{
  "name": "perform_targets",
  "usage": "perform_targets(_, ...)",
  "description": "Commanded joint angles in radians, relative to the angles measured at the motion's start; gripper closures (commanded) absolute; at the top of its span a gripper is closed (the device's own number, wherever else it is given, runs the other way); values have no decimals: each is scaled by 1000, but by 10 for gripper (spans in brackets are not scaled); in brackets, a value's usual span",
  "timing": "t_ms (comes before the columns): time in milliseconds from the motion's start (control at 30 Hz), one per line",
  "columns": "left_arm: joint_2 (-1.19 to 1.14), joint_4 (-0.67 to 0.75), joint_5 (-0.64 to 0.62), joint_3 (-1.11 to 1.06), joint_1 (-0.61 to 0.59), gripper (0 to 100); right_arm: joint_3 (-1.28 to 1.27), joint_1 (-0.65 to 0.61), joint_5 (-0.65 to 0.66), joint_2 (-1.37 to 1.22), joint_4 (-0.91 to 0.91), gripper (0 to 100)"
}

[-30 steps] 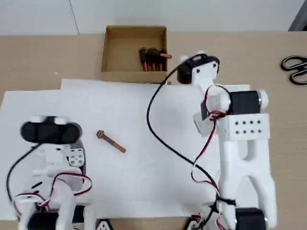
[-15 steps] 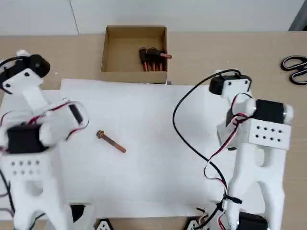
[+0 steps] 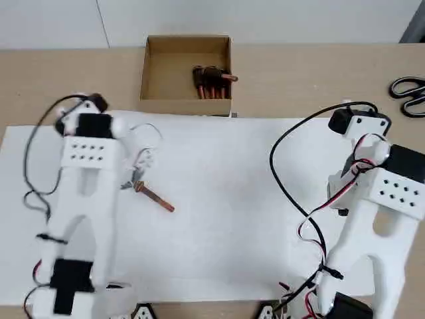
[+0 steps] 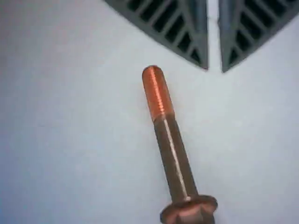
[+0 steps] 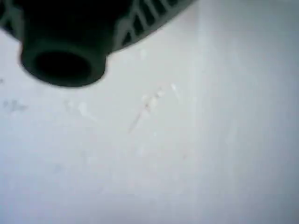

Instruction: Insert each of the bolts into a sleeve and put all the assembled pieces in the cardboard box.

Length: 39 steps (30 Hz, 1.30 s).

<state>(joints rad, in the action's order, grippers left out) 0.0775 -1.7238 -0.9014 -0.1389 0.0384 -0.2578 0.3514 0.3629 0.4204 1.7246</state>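
A copper bolt lies left of centre on the white sheet, with the left gripper just beside it, jaws almost closed and holding nothing. Assembled pieces rest in the cardboard box at top centre. Whether the right gripper is open cannot be told.

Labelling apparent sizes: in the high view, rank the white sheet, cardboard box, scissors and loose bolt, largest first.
1. white sheet
2. cardboard box
3. scissors and loose bolt: similar extent, scissors cut off at the edge, so unranked.
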Motion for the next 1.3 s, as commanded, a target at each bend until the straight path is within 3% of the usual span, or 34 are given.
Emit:
perform_targets(0, -75, 34, -8, 42, 18, 994, 6, 21, 14, 35, 5, 995)
perform_targets(200, -160, 124, -3, 42, 23, 993, 6, 90, 80, 36, 5, 995)
perform_targets(600, -324, 137, -2, 47, 25, 992, 6, 263, 206, 36, 5, 995)
perform_targets(700, -324, 157, 0, 48, 25, 971, 6, 275, 209, 36, 5, 995)
perform_targets(900, -278, 150, 18, 48, 63, 829, 6, 280, 233, 36, 5, 995)
perform_targets(1267, -267, 150, 17, 47, 61, 870, 6, 280, 233, 36, 5, 995)
